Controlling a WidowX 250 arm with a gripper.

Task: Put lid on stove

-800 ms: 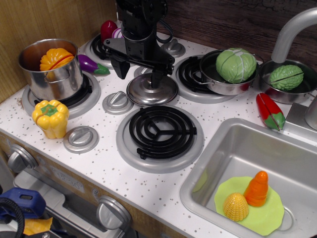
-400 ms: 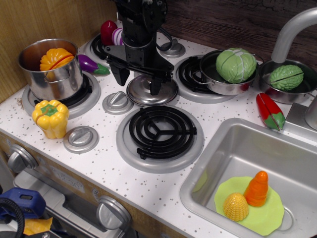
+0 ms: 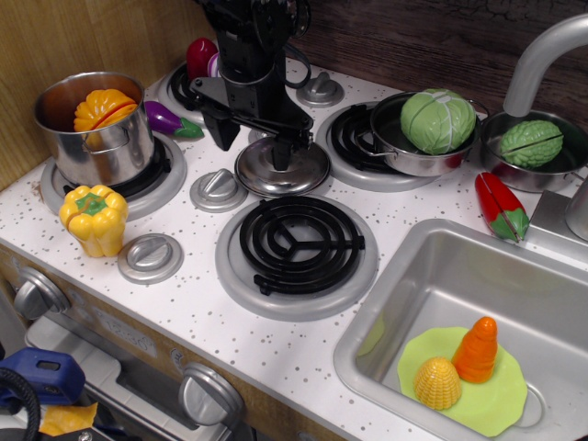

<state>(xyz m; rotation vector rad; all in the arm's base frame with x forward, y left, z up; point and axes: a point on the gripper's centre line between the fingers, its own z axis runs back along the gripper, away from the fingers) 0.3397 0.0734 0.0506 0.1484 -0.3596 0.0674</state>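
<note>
The lid lies flat on the stove among four burners, just beside a dial. The gripper hangs over it, jaws wide apart, holding nothing, right finger near the knob.

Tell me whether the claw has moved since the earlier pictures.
Yes. The claw has shifted only very slightly, staying over the lid. The lid lies where it did, on the stove.

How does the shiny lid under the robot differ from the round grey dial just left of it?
The lid is wider, mirror-shiny, with a small central knob; the dial is smaller, dull grey, with a raised bar across it. The end effector hangs over the lid, while the dial sits uncovered. Both are round and lie flat on the white stove.
</note>
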